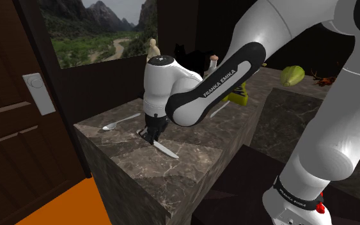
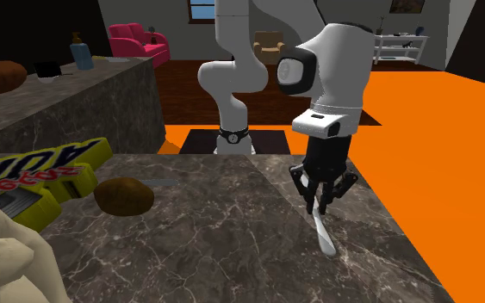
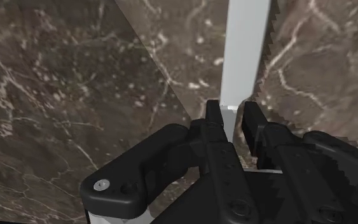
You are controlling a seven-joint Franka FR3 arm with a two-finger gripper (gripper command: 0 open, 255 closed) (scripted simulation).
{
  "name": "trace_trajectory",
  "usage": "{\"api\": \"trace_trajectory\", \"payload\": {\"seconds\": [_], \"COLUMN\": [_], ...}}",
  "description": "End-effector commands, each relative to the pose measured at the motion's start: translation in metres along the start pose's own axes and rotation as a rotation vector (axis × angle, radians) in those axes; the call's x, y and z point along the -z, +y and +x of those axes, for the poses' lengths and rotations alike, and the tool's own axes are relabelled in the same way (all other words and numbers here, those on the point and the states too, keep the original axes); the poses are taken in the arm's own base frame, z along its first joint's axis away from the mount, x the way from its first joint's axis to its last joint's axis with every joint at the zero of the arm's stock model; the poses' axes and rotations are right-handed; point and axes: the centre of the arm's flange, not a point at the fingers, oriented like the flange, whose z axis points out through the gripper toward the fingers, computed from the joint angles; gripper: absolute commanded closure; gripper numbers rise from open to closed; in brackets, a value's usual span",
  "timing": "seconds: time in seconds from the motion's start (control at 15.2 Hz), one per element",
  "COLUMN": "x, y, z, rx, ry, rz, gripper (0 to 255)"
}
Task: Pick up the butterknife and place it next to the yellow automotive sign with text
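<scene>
In the shoulder view the white arm (image 1: 313, 121), lettered FRANKA EMIKA, sets the black end effector (image 1: 149, 132) low on the dark marbled surface (image 1: 127, 156) at the flat-lying silver butterknife (image 1: 164, 149), while the second exterior view shows the yellow sign (image 2: 34, 168), its upside-down lettering unreadable, well apart from the end effector, and in the wrist view the fingers (image 3: 212, 121) stand narrow, pinching the knife's handle, apparently to lift it.

1. A pale spoon (image 1: 121, 121) is seen lying on the dark marbled desk (image 1: 197, 144).
2. A brown lump (image 2: 123, 196) is set on the desk.
3. A pink armchair (image 2: 137, 40) is seen far behind.
</scene>
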Motion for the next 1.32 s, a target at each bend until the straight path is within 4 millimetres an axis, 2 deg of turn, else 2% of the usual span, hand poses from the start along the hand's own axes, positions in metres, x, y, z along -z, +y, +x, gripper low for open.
{"api": "trace_trajectory", "payload": {"seconds": [0.0,0.26,1.25], "x": [-0.005,-0.005,0.072], "y": [0.004,0.004,0.008], "z": [-0.002,-0.002,0.015], "rx": [-0.004,-0.004,-0.004], "ry": [-0.015,-0.014,-0.014], "rz": [-0.007,-0.008,-0.008], "gripper": [255,255,255]}}
